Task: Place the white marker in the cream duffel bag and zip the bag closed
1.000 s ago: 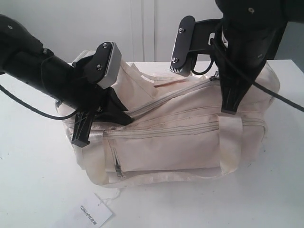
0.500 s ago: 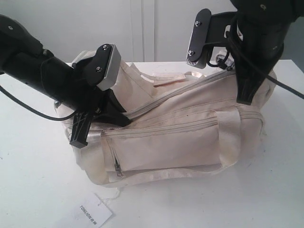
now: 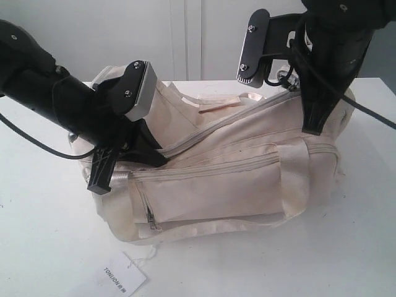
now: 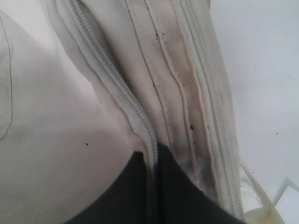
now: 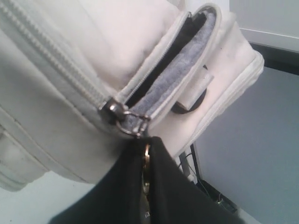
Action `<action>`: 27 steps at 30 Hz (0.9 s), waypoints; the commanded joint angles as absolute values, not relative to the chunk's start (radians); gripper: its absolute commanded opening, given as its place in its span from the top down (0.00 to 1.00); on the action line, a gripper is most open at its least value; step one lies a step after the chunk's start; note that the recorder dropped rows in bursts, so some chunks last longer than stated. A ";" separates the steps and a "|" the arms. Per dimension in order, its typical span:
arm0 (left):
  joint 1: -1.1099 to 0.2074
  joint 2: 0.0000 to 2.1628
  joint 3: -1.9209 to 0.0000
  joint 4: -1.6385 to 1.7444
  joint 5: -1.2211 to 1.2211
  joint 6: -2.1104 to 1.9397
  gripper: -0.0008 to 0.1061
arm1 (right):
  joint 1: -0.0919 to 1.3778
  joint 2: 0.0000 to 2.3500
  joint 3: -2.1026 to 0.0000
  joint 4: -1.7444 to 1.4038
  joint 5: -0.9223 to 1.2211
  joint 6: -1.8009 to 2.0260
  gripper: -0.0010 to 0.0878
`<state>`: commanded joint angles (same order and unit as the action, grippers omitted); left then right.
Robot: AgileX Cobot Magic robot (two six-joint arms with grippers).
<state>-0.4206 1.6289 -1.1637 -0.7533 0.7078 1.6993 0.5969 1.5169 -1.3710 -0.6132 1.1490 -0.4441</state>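
Bag, exterior view: cream duffel bag lies lengthwise on the white table, front pocket towards the camera. The top zipper reads closed over most of its run.
Left arm, exterior view: left gripper bears on the bag's left end, at the start of the zipper.
Right arm, exterior view: right gripper stands at the bag's right end, over the far end of the zipper line.
Tag, exterior view: paper tag lies on the table just in front of the bag, apart from both arms.
Left wrist view: fingers are clenched on the zipper seam, pinching the fabric beside the teeth. Judged an anchoring grip.
Right wrist view: fingers are clenched on the gold ring pull, touching the slider. Beyond the slider a short gap is not yet closed, with grey lining showing.
White marker, all views: not visible. Judged to be inside the bag, but this cannot be confirmed.
Stage, judged: last stretch of zipping.
Risk, pull: the ring may slip out of the pinch, being thin and hard, if the pull runs off the line of the teeth.
Risk, jam: the slider may bite the lining, which stands up along the gap.
Risk, anchor: the soft fabric may creep out of the left grip, so the whole bag slides and the gap stays open.
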 joint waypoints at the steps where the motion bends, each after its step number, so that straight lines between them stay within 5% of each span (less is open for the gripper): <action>1: -0.421 1.629 -1.164 -0.762 0.708 1.699 0.96 | 0.597 1.517 -1.371 -0.597 1.149 -0.449 0.99; 11: -0.421 1.600 -1.166 -0.865 0.707 1.674 0.55 | 0.597 1.517 -1.371 -0.419 1.179 -0.445 0.99; 27: -0.421 1.473 -1.166 -0.895 0.843 1.678 0.54 | 0.459 1.517 -1.371 -0.176 1.171 -0.442 0.99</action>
